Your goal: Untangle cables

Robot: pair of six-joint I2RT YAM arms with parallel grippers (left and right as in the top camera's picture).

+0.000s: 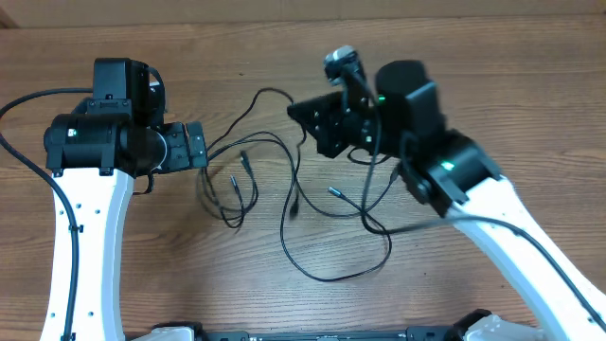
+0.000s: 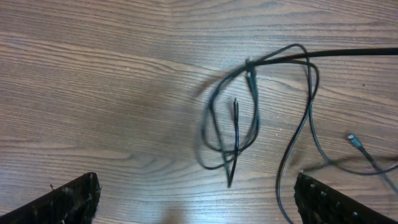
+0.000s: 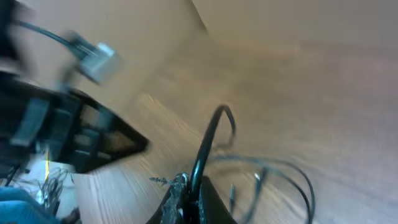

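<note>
Thin black cables (image 1: 284,218) lie in loose crossed loops on the wooden table between my two arms, with small plugs (image 1: 333,191) at their ends. My right gripper (image 1: 301,112) is shut on one strand near the back. In the right wrist view this strand (image 3: 208,140) rises from between the closed jaws of that gripper (image 3: 189,190), and more loops (image 3: 280,171) lie beyond. My left gripper (image 1: 202,150) stands open just left of the tangle. Its wrist view shows a knotted loop of cables (image 2: 236,124) ahead of the wide-apart fingers (image 2: 68,199), with nothing between them.
The thicker black wire (image 1: 426,225) of the right arm crosses the table (image 1: 284,313) beside the loops. A small metal-tipped plug (image 2: 353,140) lies at the right in the left wrist view. The left arm's body (image 1: 95,142) fills the left side.
</note>
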